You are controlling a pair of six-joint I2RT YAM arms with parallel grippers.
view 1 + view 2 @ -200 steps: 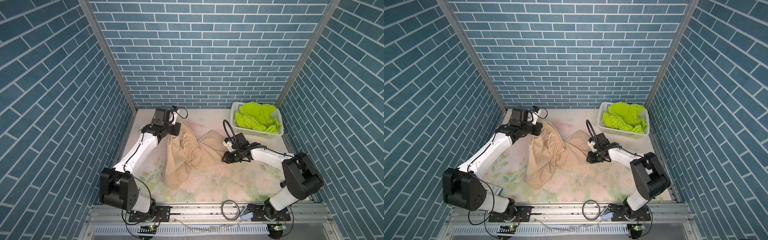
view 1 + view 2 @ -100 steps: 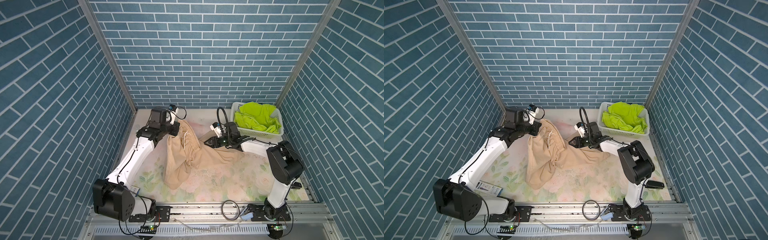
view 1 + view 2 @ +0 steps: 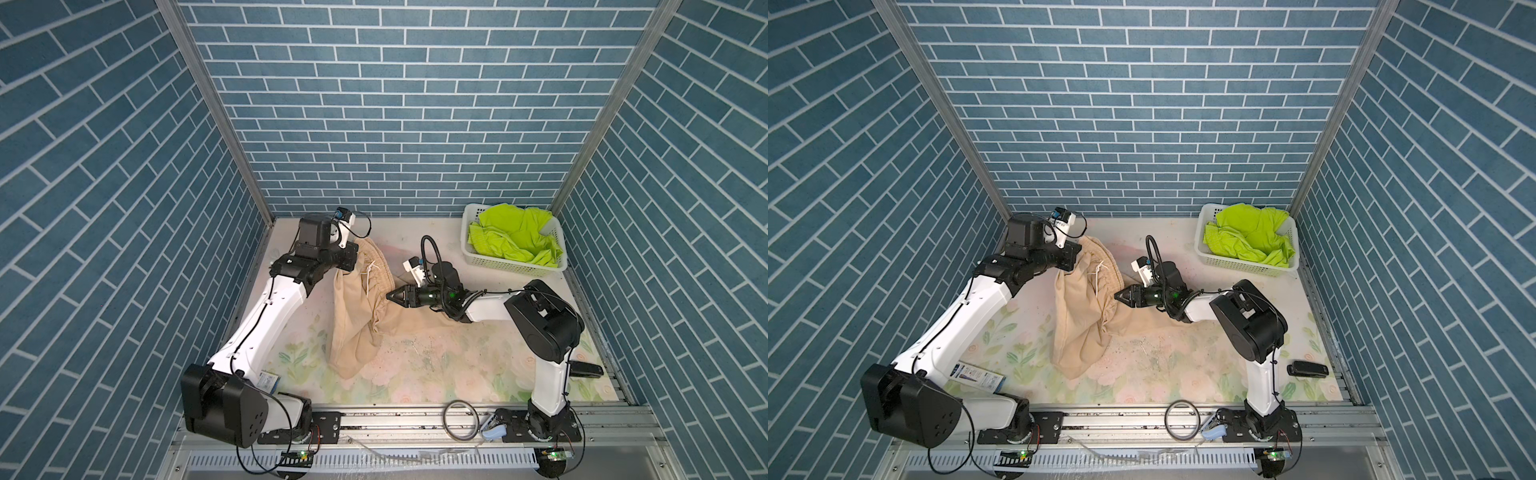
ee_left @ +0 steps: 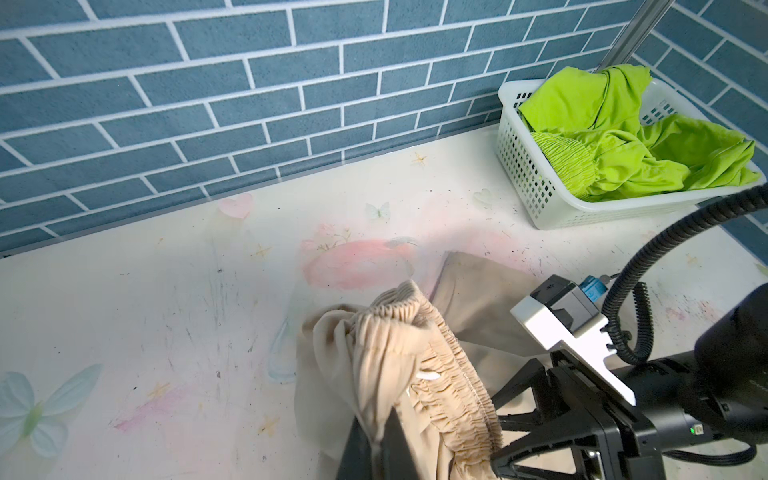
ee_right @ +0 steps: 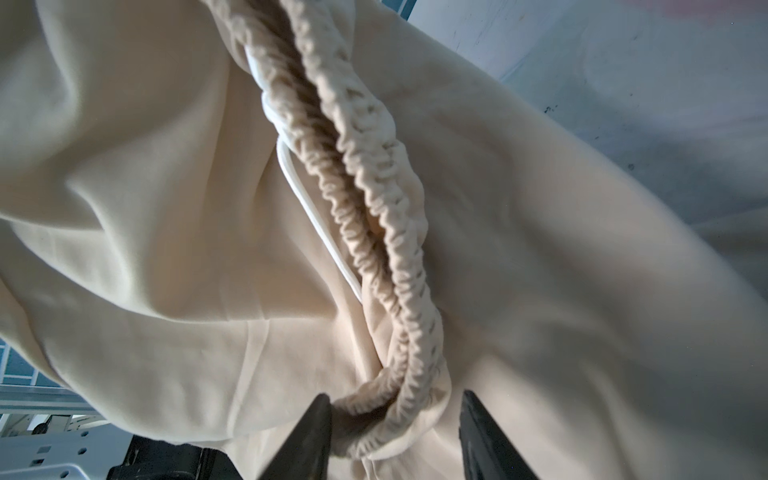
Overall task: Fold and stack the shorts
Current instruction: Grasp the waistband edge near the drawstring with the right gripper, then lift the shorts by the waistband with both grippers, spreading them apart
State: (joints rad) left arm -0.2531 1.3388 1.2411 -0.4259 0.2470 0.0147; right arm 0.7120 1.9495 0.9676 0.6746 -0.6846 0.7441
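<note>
The beige shorts (image 3: 357,328) (image 3: 1079,328) hang by their gathered waistband from my left gripper (image 3: 350,266) (image 3: 1073,258), which is shut on that waistband at the back left. Their legs trail down onto the mat. In the left wrist view the left gripper (image 4: 380,432) pinches the beige fabric (image 4: 395,353). My right gripper (image 3: 388,296) (image 3: 1116,296) (image 5: 395,399) is open, its jaws on either side of the waistband's lower end (image 5: 386,386). One jaw touches the waistband, the other stands clear. The lime-green shorts (image 3: 515,237) (image 3: 1250,237) (image 4: 623,137) lie crumpled in the basket.
The white perforated basket (image 3: 511,266) (image 3: 1241,264) (image 4: 528,174) stands at the back right corner. A small black object (image 3: 1307,368) lies near the right edge. A printed card (image 3: 976,376) sits by the left arm's base. Brick walls close in three sides.
My right gripper has swung left across the beige shorts to the waistband's lower end, and its jaws have spread wider. The left gripper has kept its grip, shifting slightly back.
</note>
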